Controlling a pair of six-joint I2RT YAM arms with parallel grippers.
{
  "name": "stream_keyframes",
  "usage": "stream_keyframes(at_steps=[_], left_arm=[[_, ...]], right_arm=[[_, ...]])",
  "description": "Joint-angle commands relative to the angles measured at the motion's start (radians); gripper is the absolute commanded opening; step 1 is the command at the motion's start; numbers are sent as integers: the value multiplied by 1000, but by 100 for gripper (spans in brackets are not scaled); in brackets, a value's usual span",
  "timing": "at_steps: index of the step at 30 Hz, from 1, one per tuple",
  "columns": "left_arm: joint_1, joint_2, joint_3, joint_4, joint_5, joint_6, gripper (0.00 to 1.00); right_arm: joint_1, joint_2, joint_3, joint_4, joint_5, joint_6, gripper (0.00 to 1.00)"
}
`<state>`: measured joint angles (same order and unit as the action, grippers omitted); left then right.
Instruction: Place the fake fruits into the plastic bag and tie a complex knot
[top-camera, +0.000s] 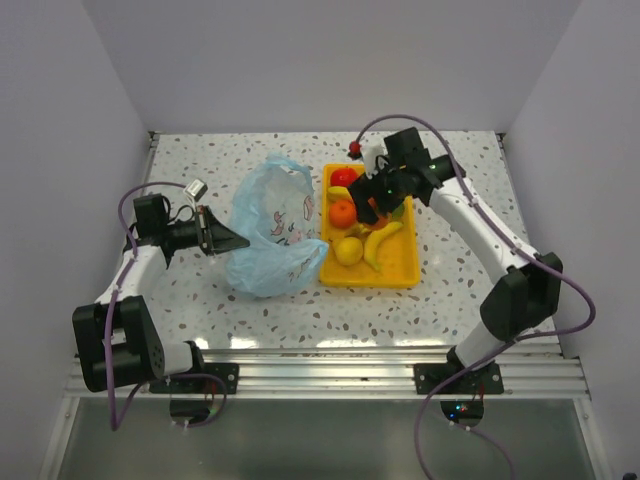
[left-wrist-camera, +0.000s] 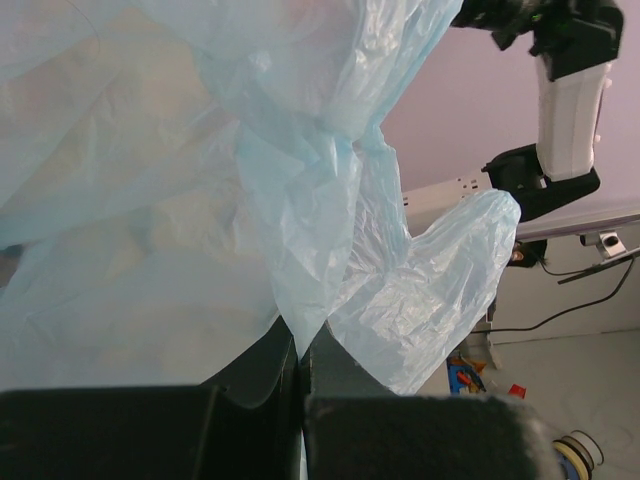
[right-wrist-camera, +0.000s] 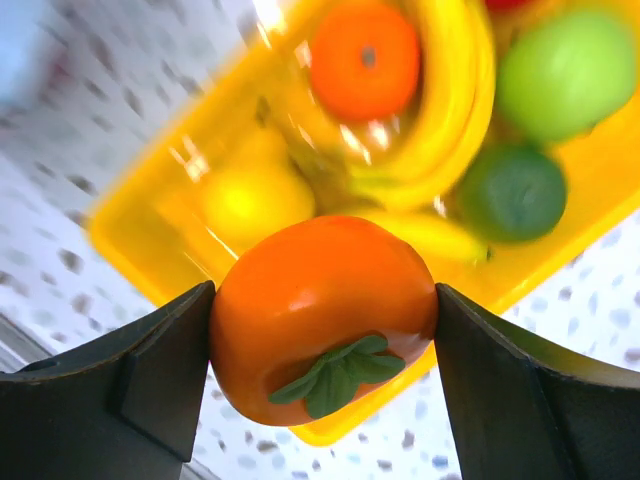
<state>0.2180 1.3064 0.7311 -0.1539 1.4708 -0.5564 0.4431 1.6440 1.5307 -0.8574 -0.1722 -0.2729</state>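
Glossy orange fruit (right-wrist-camera: 322, 315), leafy on top, is clamped between the wide-set jaws of the right gripper (top-camera: 375, 200), hanging over the yellow tray (top-camera: 400, 278). A banana (top-camera: 385, 240), a lemon (top-camera: 347, 251) and an apple (top-camera: 343, 177) lie in the tray. Just beside the tray's nine o'clock edge slumps the crumpled light-blue bag (top-camera: 270, 225). The left gripper (top-camera: 222, 240), jaws pressed together, pinches the bag's film at its nine o'clock side. Speckled table (top-camera: 470, 200) shows from the tray's three o'clock edge to the wall. Pale walls close three sides.

Crumpled light-blue plastic bag (top-camera: 268, 232) lies beside the yellow tray (top-camera: 400, 270) of fake fruits (top-camera: 350, 248), one orange fruit (right-wrist-camera: 322, 315) held above it.
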Motion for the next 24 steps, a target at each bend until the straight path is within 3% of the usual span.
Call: stream_keyframes(at_steps=[1,6,10,16,24], left_arm=[[11,-13,-2,10,39,19,0],[11,-9,-4,13,43,21,0],[9,-1,4,8,54,21,0],[11,25,36,-44,77,70,0],[9,74,91,-202,137,223,0]], right_arm=[[0,-72,163,14,-244,105,57],[43,-75,209,197,-374,211,57],[172,-49,207,313,-397,265,56],[334,11,164,435,-307,239,56],[384,149,123,604,-119,230,56]])
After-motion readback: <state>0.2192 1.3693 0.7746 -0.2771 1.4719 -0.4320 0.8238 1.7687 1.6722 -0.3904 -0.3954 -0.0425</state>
